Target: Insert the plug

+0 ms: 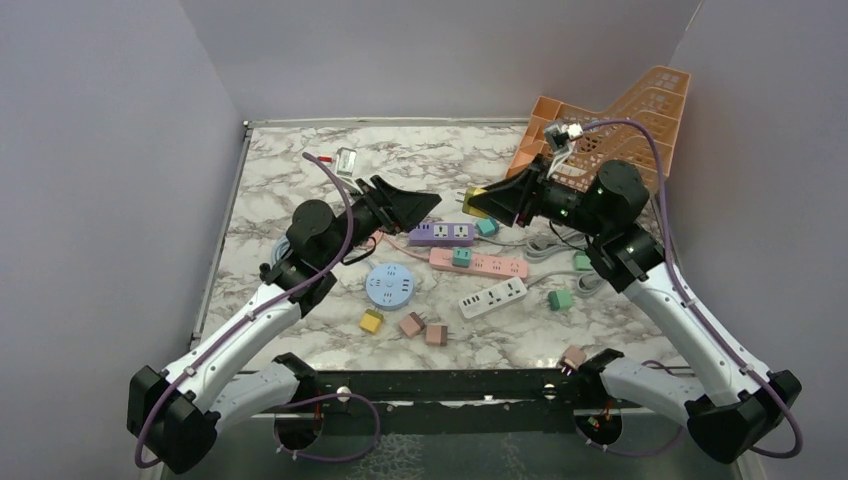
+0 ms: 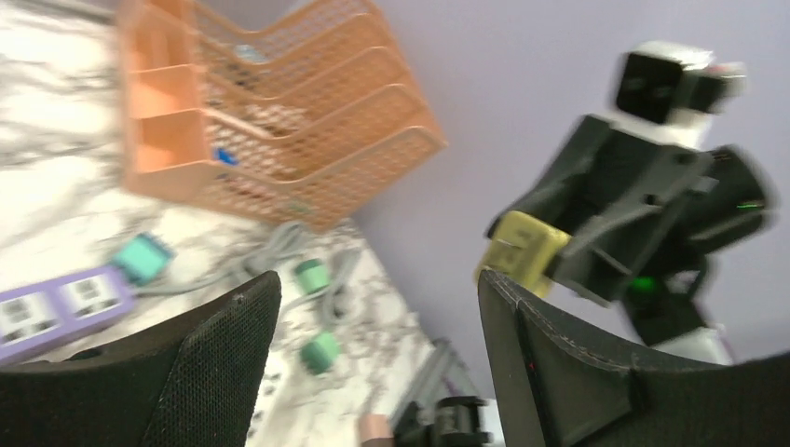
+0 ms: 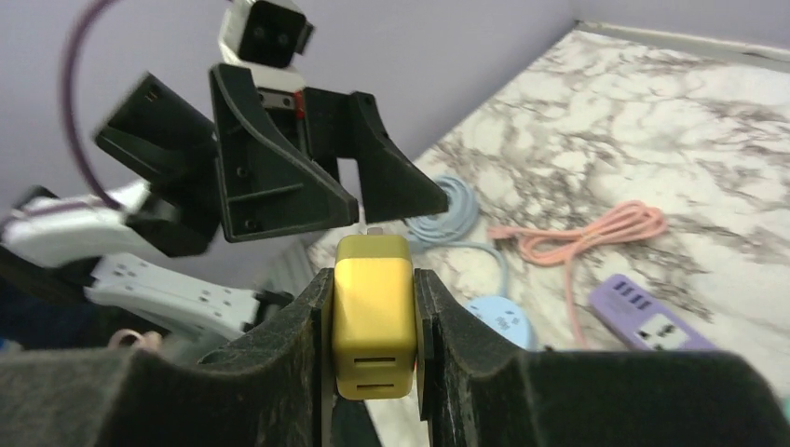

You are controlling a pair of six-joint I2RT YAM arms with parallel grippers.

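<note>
My right gripper [image 1: 483, 203] is shut on a yellow plug [image 1: 474, 197] and holds it in the air above the table, over the purple power strip [image 1: 441, 233]. In the right wrist view the plug [image 3: 374, 312] sits squarely between the pads. My left gripper [image 1: 430, 207] is open and empty, raised, and faces the right gripper a short way apart. In the left wrist view its jaws stand wide apart around [image 2: 377, 307], and the yellow plug [image 2: 522, 250] shows just beyond the right finger. A pink strip [image 1: 480, 263], a white strip [image 1: 492, 297] and a round blue strip [image 1: 390, 285] lie below.
An orange wire basket [image 1: 610, 130] stands at the back right. Teal and green plugs [image 1: 560, 299] and grey cables lie right of the strips. A yellow plug [image 1: 371, 320] and brown plugs [image 1: 411, 324] lie near the front. A pink cable [image 3: 587, 233] curls by the purple strip.
</note>
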